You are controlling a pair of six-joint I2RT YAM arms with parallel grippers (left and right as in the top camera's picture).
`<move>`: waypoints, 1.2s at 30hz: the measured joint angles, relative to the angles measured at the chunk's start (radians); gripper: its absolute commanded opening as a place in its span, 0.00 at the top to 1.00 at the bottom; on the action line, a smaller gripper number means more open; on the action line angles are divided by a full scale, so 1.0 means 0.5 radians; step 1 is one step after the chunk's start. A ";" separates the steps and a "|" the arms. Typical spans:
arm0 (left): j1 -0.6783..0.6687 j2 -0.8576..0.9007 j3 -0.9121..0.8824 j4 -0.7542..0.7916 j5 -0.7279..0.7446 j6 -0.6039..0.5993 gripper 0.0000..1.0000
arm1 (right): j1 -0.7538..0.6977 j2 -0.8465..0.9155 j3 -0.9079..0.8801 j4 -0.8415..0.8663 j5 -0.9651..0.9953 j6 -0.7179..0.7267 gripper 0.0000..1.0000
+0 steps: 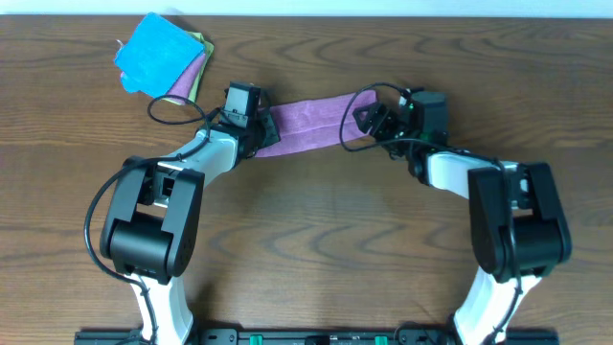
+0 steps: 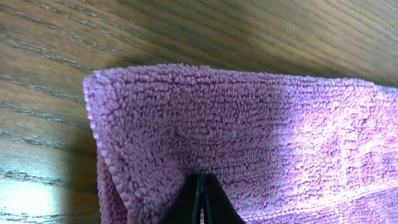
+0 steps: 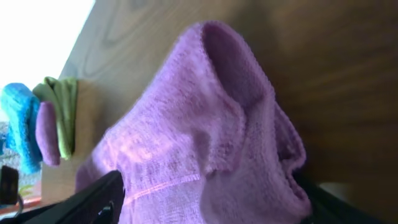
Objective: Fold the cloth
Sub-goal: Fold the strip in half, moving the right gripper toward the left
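Left tool [image 2: 201, 190] clenched on cloth [image 1: 308, 123], middle of table [image 1: 306, 240], toward far edge. Right tool [image 3: 211, 186] straddles other end; bite cannot tell. Likely mid-fold. You'd confirm right grip, then carry one end over the other.

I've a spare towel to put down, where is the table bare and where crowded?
Bare table: between left arm and right arm, nearer than the purple cloth, and the far right corner. Crowded: the cloth stack far left, and where left gripper and right gripper are at the cloth.
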 measured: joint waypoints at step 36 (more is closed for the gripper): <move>-0.007 0.000 0.056 -0.146 0.061 0.000 0.94 | 0.326 -0.271 0.040 0.050 0.028 -0.832 0.99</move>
